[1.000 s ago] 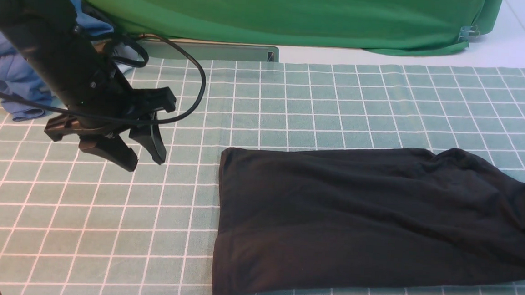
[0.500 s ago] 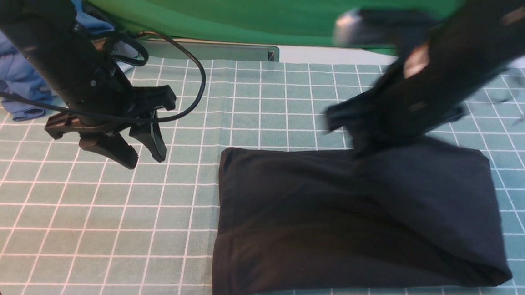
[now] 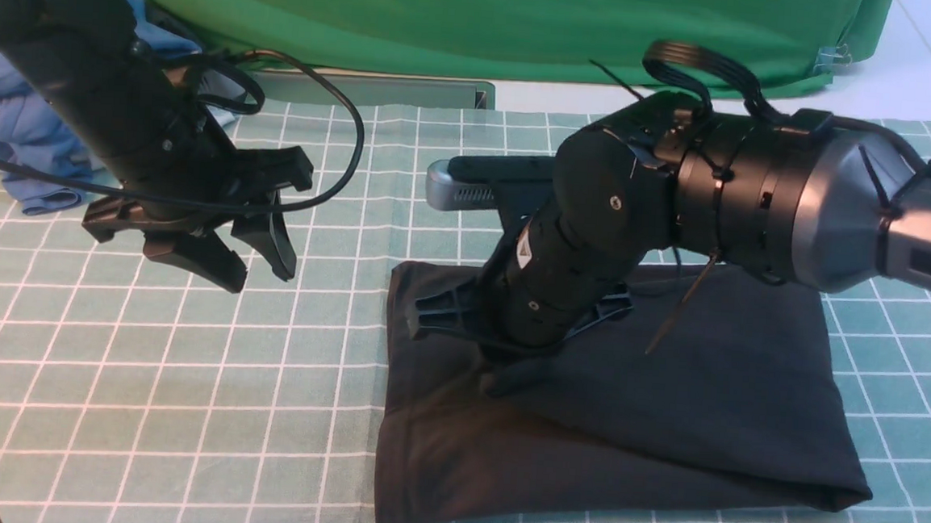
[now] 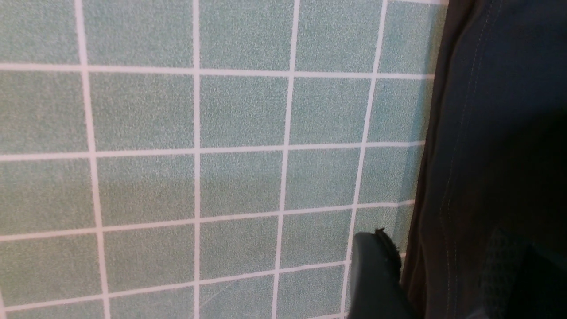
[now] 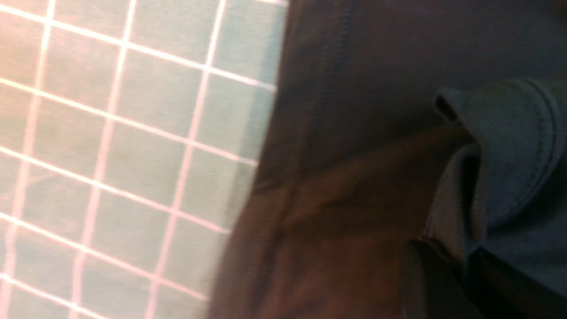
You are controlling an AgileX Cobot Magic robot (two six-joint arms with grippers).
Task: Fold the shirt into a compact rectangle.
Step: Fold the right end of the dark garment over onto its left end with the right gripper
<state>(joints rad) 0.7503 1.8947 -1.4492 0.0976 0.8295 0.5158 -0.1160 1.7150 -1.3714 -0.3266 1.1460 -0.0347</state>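
Right wrist view: right claw (image 5: 463, 283) pinches shirt (image 5: 354, 88) edge; left claw (image 3: 258, 277) gapes empty beside shirt. Off-edge release could skew fold.

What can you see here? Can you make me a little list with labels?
Main thing: black shirt, doubled over, lying on the checked cloth
Right side: right gripper down on the shirt's left part, apparently pinching a fold
Left side: left gripper open, in the air left of the shirt, holding nothing
Far left: blue clothes in a heap
Back: green curtain
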